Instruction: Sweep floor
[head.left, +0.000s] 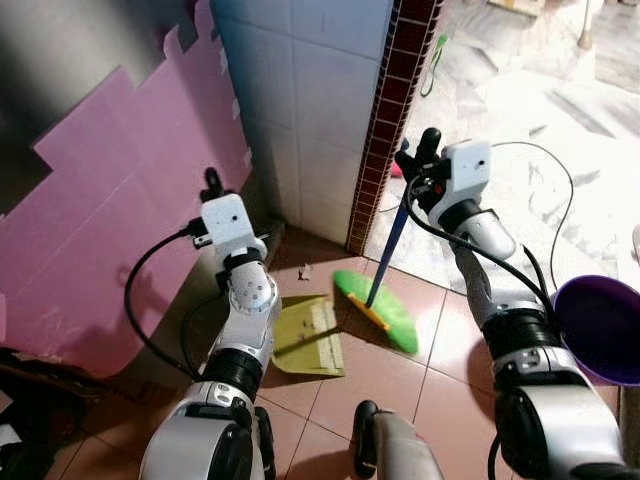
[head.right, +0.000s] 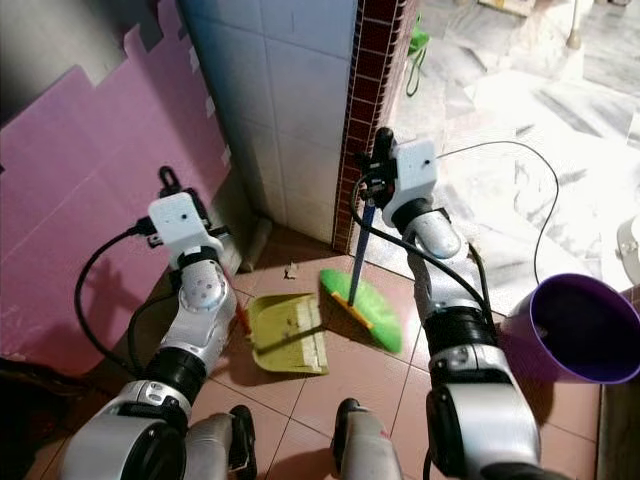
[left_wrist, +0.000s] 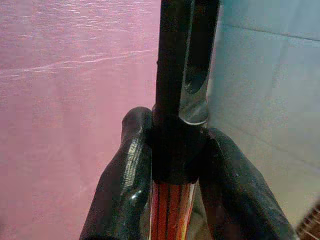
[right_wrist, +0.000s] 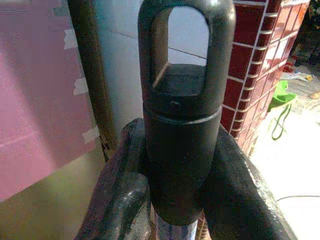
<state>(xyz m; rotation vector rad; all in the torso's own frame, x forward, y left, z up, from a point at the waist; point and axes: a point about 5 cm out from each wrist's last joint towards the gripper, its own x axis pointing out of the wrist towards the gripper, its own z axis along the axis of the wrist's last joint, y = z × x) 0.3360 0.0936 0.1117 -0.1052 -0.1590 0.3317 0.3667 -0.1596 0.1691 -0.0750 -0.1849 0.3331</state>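
My right gripper (right_wrist: 172, 200) is clamped on the broom (head.left: 378, 300) handle top; its green head rests on the floor tiles (head.left: 450, 360). My left gripper (left_wrist: 172, 170) grips the dustpan (head.right: 288, 335) handle, pan just beside the head.

Right pincer (head.right: 381, 160) grips broom (head.right: 362, 308) handle; green head just beside yellow dustpan (head.right: 287, 335) on tiles

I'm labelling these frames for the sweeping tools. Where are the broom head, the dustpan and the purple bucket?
broom head (head.left: 378, 312): left eye view, on the middle of the green bristle block.
dustpan (head.right: 288, 333): right eye view, on its yellow-green tray.
purple bucket (head.right: 520, 318): right eye view, on its near outer wall.
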